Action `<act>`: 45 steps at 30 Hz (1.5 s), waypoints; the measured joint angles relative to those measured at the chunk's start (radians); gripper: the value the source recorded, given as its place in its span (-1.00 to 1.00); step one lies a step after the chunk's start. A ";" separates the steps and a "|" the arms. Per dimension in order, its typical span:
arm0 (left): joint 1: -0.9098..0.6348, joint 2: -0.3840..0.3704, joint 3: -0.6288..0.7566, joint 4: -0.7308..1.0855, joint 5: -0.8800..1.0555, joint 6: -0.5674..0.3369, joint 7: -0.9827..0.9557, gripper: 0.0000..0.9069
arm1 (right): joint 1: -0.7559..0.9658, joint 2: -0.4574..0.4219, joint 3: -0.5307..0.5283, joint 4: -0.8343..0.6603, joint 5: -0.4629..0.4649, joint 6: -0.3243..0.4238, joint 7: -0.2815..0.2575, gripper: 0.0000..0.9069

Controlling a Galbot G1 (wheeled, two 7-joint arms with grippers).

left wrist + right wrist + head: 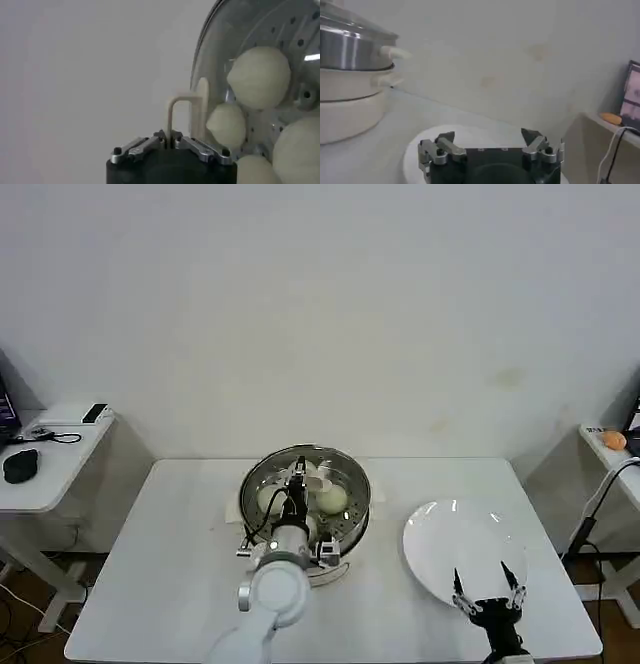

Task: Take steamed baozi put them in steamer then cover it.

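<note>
Lid (260, 75) sits on your steamer (305, 496) at tabletop (150, 564) centre, baozi (258, 77) beneath | left end effector (169, 142) clamped on its upright handle (184, 117), directly above | right end effector (489, 584) spread over plate (465, 549).

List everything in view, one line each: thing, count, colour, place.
steamed baozi: four, cream-white, inside the steamer.
steamer: one, shiny steel on a white base, table centre.
cover: one, clear glass with a beige handle, on the steamer.
plate: one, white, on the table right of the steamer.
table: one, white, under it all.
side desk: one, white, far left.
left gripper: one, black, fingers shut on the cover's handle.
right gripper: one, black, fingers open over the plate.
</note>
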State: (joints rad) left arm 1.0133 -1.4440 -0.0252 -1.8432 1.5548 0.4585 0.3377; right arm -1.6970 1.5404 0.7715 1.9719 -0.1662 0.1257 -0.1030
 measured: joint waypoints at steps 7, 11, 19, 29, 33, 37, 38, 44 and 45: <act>0.032 0.017 -0.009 -0.047 -0.015 -0.003 0.002 1.00 | -0.005 -0.001 -0.006 0.000 -0.006 0.000 0.000 1.00; 0.066 0.036 -0.016 -0.096 -0.026 -0.009 0.001 1.00 | -0.007 -0.002 -0.010 0.000 -0.006 0.000 0.002 1.00; 0.176 0.090 -0.045 -0.234 -0.066 -0.041 -0.030 1.00 | -0.021 -0.015 -0.017 0.005 0.005 0.000 0.003 1.00; 0.369 0.167 -0.177 -0.380 -0.292 -0.105 -0.162 1.00 | -0.042 -0.044 -0.025 0.019 0.037 0.001 0.000 1.00; 0.436 0.194 -0.309 -0.387 -0.531 -0.149 -0.263 1.00 | -0.046 -0.051 -0.028 0.025 0.055 -0.001 -0.004 1.00; 0.488 0.210 -0.447 -0.376 -0.795 -0.208 -0.345 1.00 | -0.050 -0.056 -0.034 0.023 0.060 -0.001 -0.004 1.00; 0.499 0.215 -0.476 -0.376 -0.860 -0.222 -0.358 1.00 | -0.052 -0.057 -0.037 0.024 0.062 -0.001 -0.004 1.00; 0.585 0.216 -0.597 -0.380 -1.249 -0.307 -0.413 1.00 | -0.062 -0.069 -0.038 0.036 0.081 -0.004 -0.010 1.00; 0.599 0.214 -0.610 -0.381 -1.298 -0.320 -0.417 1.00 | -0.065 -0.071 -0.037 0.039 0.085 -0.005 -0.011 1.00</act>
State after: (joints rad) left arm 1.6123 -1.2299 -0.6356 -2.2241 0.2571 0.1385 -0.0795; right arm -1.7616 1.4697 0.7344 2.0106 -0.0816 0.1202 -0.1139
